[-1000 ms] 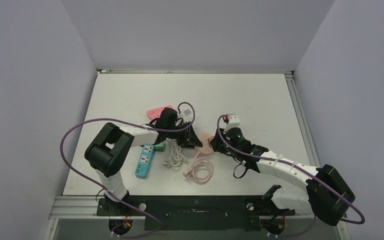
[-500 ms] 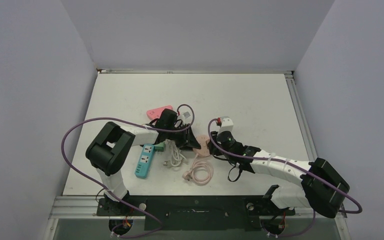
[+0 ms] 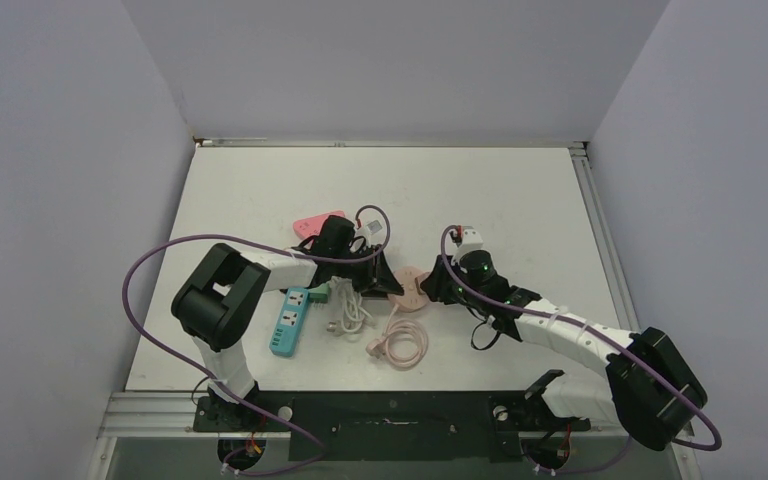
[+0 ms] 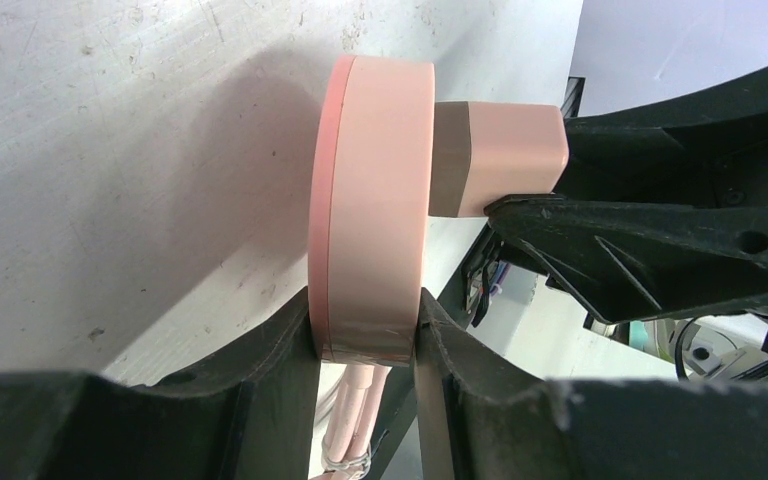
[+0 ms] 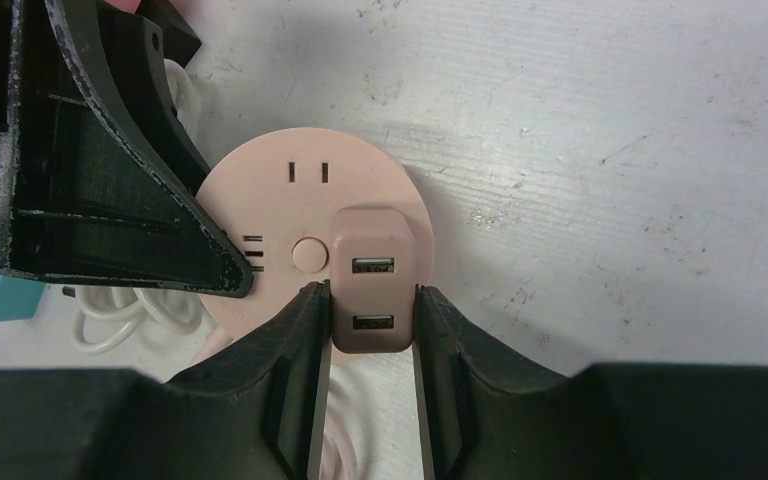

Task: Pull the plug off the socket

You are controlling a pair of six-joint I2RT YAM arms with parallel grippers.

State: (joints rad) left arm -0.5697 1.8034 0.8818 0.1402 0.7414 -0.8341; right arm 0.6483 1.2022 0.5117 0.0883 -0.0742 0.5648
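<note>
A round pink socket is held above the white table, its rim pinched by my left gripper, which is shut on it. A pink plug with two USB ports sits against the socket's face. My right gripper is shut on the plug's two sides. In the top view the socket is above mid-table between the left gripper and the right gripper. The socket's pink cord runs down between the left fingers.
A coiled pink cable lies just in front of the socket, next to a white cable bundle. A teal power strip with a green plug sits to the left. A pink flat object lies behind the left wrist.
The right arm swung a little to the left and then back to the right, still holding the plug. The left arm and socket have barely moved.
</note>
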